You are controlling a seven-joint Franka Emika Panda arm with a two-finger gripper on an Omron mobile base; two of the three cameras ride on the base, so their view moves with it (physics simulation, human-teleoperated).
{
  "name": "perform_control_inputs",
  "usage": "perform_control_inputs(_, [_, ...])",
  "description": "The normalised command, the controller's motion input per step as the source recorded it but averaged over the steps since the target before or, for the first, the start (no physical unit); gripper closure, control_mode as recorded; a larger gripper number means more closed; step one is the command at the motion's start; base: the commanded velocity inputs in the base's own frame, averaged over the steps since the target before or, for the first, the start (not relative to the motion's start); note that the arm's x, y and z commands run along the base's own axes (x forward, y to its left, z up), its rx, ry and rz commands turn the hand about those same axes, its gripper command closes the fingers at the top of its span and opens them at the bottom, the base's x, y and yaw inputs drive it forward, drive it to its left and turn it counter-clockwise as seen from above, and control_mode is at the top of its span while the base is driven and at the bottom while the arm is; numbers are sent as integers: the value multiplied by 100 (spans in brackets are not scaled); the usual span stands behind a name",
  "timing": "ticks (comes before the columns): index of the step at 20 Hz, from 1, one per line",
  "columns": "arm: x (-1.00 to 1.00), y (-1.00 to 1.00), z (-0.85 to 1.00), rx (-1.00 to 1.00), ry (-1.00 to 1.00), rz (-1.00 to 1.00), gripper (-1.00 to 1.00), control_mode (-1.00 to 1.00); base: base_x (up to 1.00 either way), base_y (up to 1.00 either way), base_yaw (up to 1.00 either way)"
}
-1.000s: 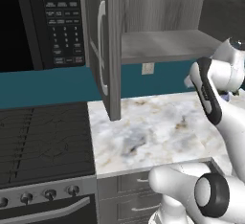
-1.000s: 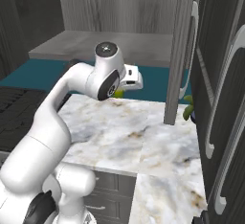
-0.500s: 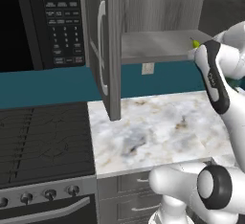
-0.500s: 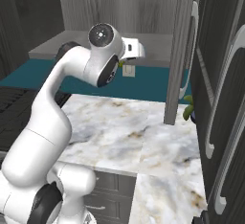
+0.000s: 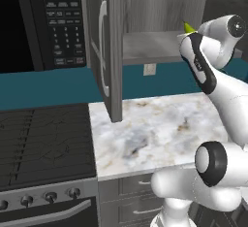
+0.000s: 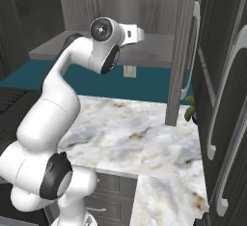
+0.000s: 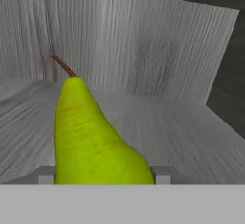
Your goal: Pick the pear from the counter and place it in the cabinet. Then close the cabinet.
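Jaws pinching the pear point(image 7: 93, 137) at its broad base, stem pointing to 11 o'clock in the hand view. Probably light, firm, smooth and bruisable, so best gripped at the belly. Carried over the shelf point(image 7: 182, 132) inside the open cabinet point(image 5: 114, 51), shelf bare ahead. Countertop point(image 5: 160, 134) below.

Glossy white rounded arm point(image 6: 48, 119), dark joint caps, bulbous base

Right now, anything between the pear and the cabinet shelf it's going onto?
Nothing visible. The gripper holds the pear stem-forward at the open cabinet, and in the hand view the shelf ahead is bare up to the back wall. The open door stands off to the left, out of the path.
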Motion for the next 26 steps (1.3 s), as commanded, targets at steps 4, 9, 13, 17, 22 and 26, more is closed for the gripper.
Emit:
perform_control_inputs(4, [100,7,0,0,1,0,100,-100,0,0,0])
perform_control_inputs(9, [95,0,0,0,2,0,100,-100,0,0,0])
perform_control_inputs(13, [69,0,0,0,3,0,-100,-100,0,0,0])
perform_control_inputs(17, [41,0,0,0,4,0,-100,-100,0,0,0])
perform_control_inputs(22, [-9,0,19,0,-5,0,-100,-100,0,0,0])
perform_control_inputs(26, [-83,0,18,0,-3,0,-100,-100,0,0,0])
